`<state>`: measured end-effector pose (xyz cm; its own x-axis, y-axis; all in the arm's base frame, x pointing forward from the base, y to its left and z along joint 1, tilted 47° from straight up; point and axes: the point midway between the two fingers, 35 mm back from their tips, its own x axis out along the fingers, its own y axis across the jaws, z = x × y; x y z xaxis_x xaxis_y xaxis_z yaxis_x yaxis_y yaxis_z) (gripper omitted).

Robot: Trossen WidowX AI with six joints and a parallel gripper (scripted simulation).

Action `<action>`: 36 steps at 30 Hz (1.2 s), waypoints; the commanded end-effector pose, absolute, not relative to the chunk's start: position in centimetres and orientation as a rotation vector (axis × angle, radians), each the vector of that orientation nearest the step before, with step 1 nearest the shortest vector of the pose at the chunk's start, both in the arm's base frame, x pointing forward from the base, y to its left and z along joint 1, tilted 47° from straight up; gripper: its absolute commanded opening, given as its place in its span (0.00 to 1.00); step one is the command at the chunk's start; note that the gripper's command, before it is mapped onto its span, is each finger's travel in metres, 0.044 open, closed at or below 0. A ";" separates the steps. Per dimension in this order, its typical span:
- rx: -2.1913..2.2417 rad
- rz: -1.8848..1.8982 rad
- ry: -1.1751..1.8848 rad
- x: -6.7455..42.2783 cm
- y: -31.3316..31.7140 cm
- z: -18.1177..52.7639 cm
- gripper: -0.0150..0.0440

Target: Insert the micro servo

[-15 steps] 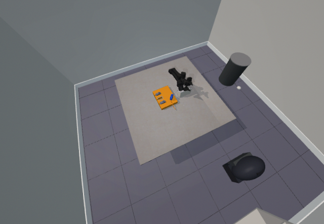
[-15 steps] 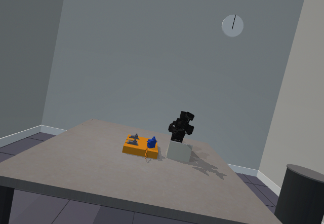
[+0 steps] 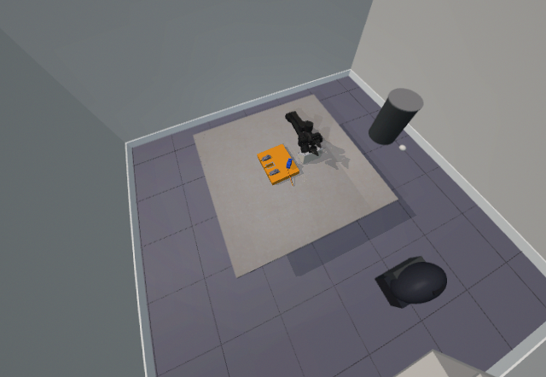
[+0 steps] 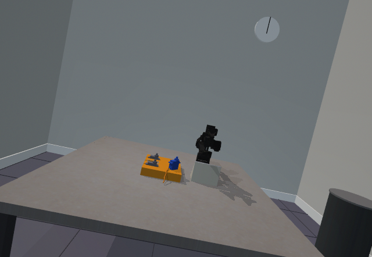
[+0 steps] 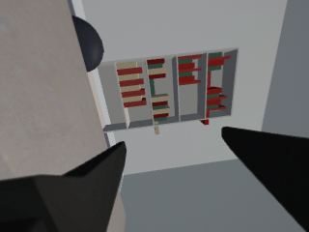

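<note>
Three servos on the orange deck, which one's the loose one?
The blue servo at the deck's edge nearest the arm, orange cable hanging over the side. The two grey servos sit low on the far side. The gripper is open, holding nothing.

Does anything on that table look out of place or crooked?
Yes. The blue servo stands proud on the near edge of the orange deck, not sunk in like the grey ones, and its orange cable dangles over the side.

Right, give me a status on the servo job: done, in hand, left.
Done: nothing visible yet. The blue servo stands on the orange deck's near edge, its cable hanging over the side; whether it is seated cannot be told. In hand: nothing; the tool is open, empty and pointed at a far bookshelf. Left: confirm seating or grasp, insert, release, retreat.
</note>
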<state>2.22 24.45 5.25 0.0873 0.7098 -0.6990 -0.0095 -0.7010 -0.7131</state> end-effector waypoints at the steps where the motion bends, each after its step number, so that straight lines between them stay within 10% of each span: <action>1: -1.812 1.670 -0.503 3.4 24.3 4.9 1.00; 36: -1.591 1.204 0.889 12.5 20.4 2.7 1.00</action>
<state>11.67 20.95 2.73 0.2636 0.0519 -0.9632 -0.8803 -0.3955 -0.2622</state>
